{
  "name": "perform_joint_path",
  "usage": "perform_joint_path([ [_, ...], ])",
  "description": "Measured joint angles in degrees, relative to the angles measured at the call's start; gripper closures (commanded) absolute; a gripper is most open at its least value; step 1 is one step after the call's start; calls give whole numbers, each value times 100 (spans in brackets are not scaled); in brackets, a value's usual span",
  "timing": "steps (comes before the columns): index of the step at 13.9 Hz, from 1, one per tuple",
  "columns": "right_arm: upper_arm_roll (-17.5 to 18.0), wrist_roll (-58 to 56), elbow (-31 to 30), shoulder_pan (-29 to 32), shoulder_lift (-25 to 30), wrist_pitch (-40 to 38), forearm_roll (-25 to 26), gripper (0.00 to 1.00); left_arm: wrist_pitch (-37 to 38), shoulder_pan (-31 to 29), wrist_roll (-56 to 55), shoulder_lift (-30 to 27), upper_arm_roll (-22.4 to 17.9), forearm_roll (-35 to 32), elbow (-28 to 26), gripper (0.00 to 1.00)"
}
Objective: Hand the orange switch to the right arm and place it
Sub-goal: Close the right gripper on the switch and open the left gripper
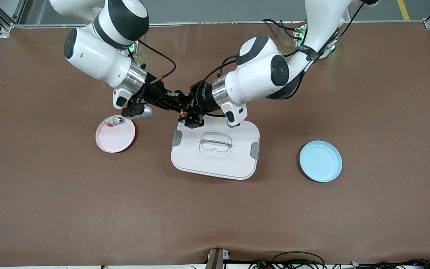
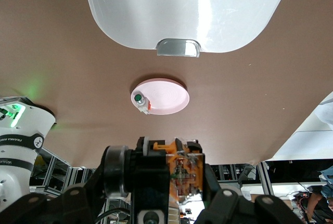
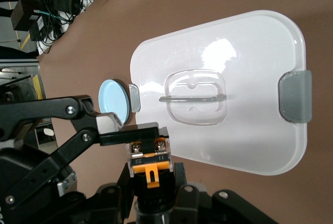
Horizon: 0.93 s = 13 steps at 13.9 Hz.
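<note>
Meeting above the white lid's point(image 1: 215, 160) edge, the left gripper point(image 1: 189, 108) and right gripper point(image 1: 175, 100) both pinch the orange switch point(image 1: 183, 110); it hangs between them. A pink plate point(image 1: 120, 140) holds a small silver piece point(image 1: 115, 120); a blue plate point(image 1: 320, 161) lies toward the left arm's end.

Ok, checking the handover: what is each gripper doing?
Left gripper: shut on the orange switch.
Right gripper: shut on the orange switch too.

At the lower left of the left wrist view, the white robot arm base point(image 2: 21, 135) carries black lettering reading "FRANKA"; no other text is legible anywhere.
</note>
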State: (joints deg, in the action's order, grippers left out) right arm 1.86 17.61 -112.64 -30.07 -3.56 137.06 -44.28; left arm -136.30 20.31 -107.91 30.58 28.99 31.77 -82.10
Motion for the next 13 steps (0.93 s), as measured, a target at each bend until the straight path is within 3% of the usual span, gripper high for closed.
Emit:
perform_joint_path([
  [3,-1,-181,24,-1,-1,1,63,100,-12,0,-3,5,0,1,17,100],
  [4,-1,-215,27,-1,-1,4,69,100,-17,-1,-3,5,-1,2,20,95],
  [6,-1,-237,34,-2,-3,14,73,100,-22,-3,-3,6,-1,3,25,74],
  [9,-1,-241,37,-3,-8,20,76,100,-22,-4,-2,10,-1,4,29,15],
  [10,-1,-244,38,-3,-8,23,77,100,-22,-5,-2,12,-1,4,30,0],
  [13,2,-297,39,-16,-8,22,84,100,-23,-18,0,26,-12,4,48,0],
])
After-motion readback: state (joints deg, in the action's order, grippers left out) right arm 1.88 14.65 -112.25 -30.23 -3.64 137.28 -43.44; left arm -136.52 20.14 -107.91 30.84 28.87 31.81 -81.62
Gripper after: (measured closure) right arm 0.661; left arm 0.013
